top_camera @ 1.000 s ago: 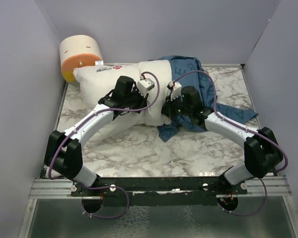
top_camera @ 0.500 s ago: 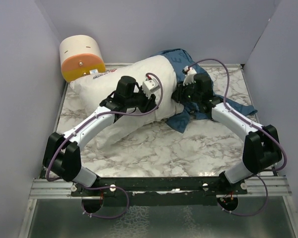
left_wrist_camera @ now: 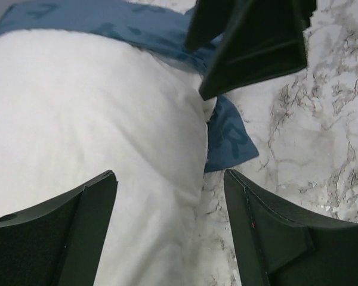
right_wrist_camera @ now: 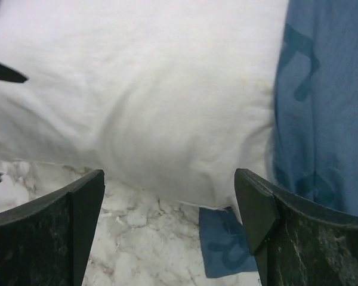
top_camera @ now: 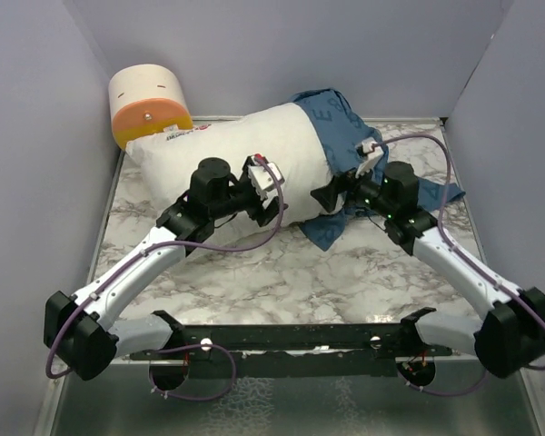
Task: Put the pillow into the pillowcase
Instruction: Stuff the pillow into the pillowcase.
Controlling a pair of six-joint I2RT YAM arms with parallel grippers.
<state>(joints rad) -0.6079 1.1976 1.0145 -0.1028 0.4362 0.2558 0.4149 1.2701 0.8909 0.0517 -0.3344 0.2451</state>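
Note:
The white pillow (top_camera: 241,154) lies slantwise at the back of the marble table (top_camera: 282,272). The dark blue pillowcase (top_camera: 343,127) wraps its right end, and a blue corner (top_camera: 325,231) sticks out from under the near edge. My left gripper (top_camera: 271,198) hovers open just in front of the pillow's near side, holding nothing. My right gripper (top_camera: 334,193) is open too, close to the blue corner. The left wrist view shows the pillow (left_wrist_camera: 89,119), the pillowcase (left_wrist_camera: 230,140) and the open left gripper (left_wrist_camera: 168,179). The right wrist view shows the pillow (right_wrist_camera: 143,89), the pillowcase (right_wrist_camera: 322,107) and the open right gripper (right_wrist_camera: 168,176).
A cream and orange cylinder (top_camera: 147,104) stands in the back left corner, touching the pillow's left end. Grey walls close in the table on the left, back and right. Part of the pillowcase trails toward the right wall (top_camera: 440,193).
Both grippers have opened, let go of the fabric and moved up. The pillow has shifted toward the back and its right end still lies in the pillowcase.

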